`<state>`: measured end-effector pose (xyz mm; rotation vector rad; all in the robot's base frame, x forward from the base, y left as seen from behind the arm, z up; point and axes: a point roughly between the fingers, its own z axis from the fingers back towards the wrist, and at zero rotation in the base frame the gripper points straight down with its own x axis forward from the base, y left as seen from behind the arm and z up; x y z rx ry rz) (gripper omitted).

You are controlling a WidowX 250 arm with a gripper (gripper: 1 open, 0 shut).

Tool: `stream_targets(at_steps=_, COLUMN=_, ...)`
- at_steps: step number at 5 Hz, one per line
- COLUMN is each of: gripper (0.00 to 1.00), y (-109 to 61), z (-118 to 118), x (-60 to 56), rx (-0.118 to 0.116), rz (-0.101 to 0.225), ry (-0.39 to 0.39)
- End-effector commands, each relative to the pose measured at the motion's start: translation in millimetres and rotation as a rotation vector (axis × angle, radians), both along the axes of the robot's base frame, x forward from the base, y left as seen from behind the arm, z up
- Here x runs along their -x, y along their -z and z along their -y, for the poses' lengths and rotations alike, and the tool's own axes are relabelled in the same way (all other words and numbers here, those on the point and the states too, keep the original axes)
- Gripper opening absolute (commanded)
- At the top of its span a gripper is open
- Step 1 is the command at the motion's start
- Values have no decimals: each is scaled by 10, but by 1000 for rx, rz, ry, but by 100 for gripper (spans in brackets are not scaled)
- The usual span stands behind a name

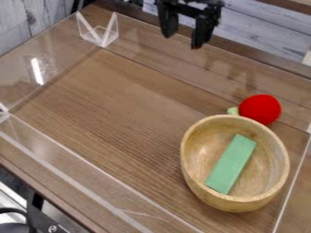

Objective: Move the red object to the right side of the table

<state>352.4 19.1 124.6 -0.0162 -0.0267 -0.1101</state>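
Observation:
The red object [259,108] is a small rounded strawberry toy with a pale green cap. It lies on the table [115,105] at the right, just behind the bowl's rim. My gripper [184,33] hangs at the top centre of the camera view, above the table's far side. Its dark fingers [201,35] point down and stand apart with nothing between them. It is well to the left of and behind the red object.
A round light-wood bowl [198,159] sits at the front right with a flat green block [231,164] inside. Low clear acrylic walls [49,68] edge the tabletop, with a clear bracket [97,32] at the far left corner.

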Motion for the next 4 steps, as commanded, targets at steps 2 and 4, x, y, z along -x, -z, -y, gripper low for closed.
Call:
stream_targets(at_steps=2, gripper=100, y=-148, z=76, x=-102, rx=-18, rz=38, ry=3)
stream_targets(at_steps=4, gripper=100, y=-86, z=94, x=-67, rx=-29, rz=20, ry=-62)
